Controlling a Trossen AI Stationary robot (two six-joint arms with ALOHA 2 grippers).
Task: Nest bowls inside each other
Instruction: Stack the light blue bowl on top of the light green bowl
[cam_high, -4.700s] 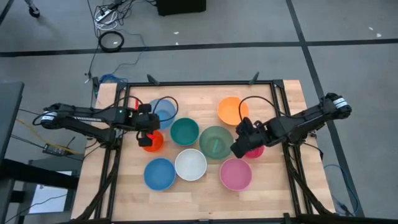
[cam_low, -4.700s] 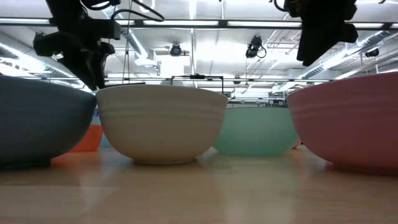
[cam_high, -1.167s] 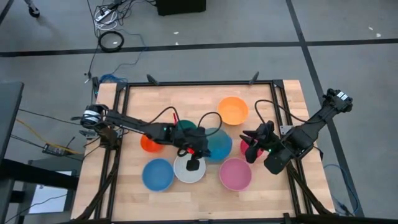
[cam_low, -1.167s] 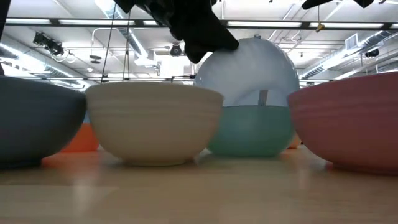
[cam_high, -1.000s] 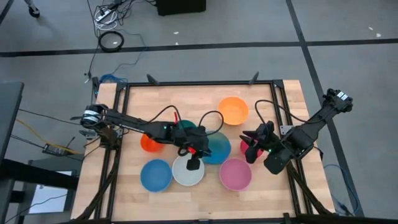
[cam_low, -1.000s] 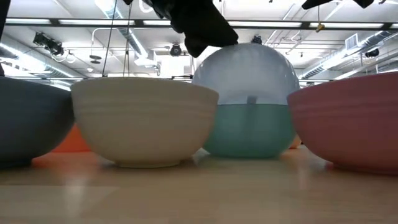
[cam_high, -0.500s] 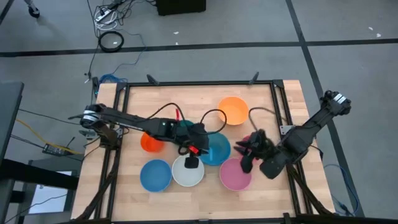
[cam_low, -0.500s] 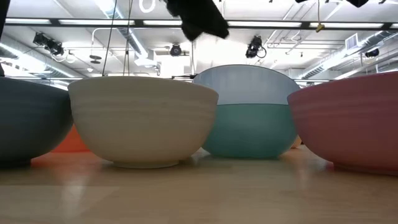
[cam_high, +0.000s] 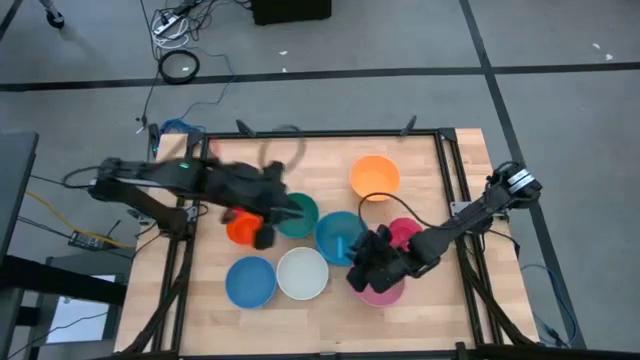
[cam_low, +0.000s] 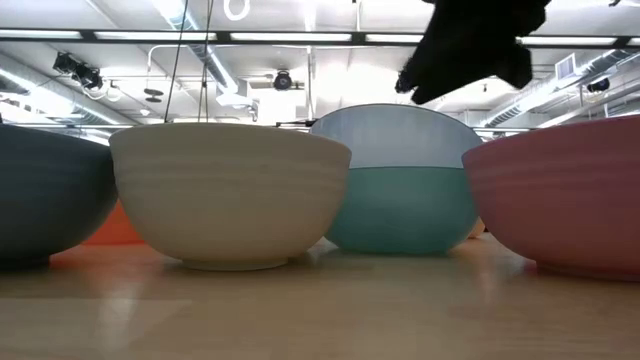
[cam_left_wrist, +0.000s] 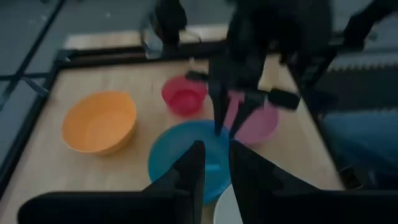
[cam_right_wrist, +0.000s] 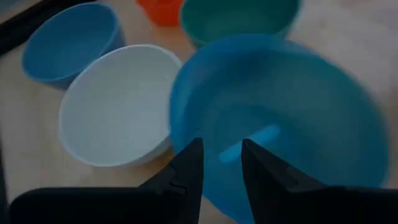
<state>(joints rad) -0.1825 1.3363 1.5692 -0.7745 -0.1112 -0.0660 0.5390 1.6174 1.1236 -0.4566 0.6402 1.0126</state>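
Bowls on wooden table (cam_high: 460, 160): light blue bowl (cam_high: 338, 236) nested in grey-green bowl (cam_low: 400, 210) mid-table, beside white bowl (cam_high: 302, 273) and teal bowl (cam_high: 298, 215). Right gripper (cam_high: 362, 272) hovers over pink bowl (cam_high: 385, 290), fingers slightly apart, empty. Left gripper (cam_high: 262, 236) near red-orange bowl (cam_high: 240, 228), blurred; seemingly empty, narrow gap.

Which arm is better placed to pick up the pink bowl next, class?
Probably the right: the right gripper hovers at the pink bowl, empty. The left gripper is over by the red-orange bowl.
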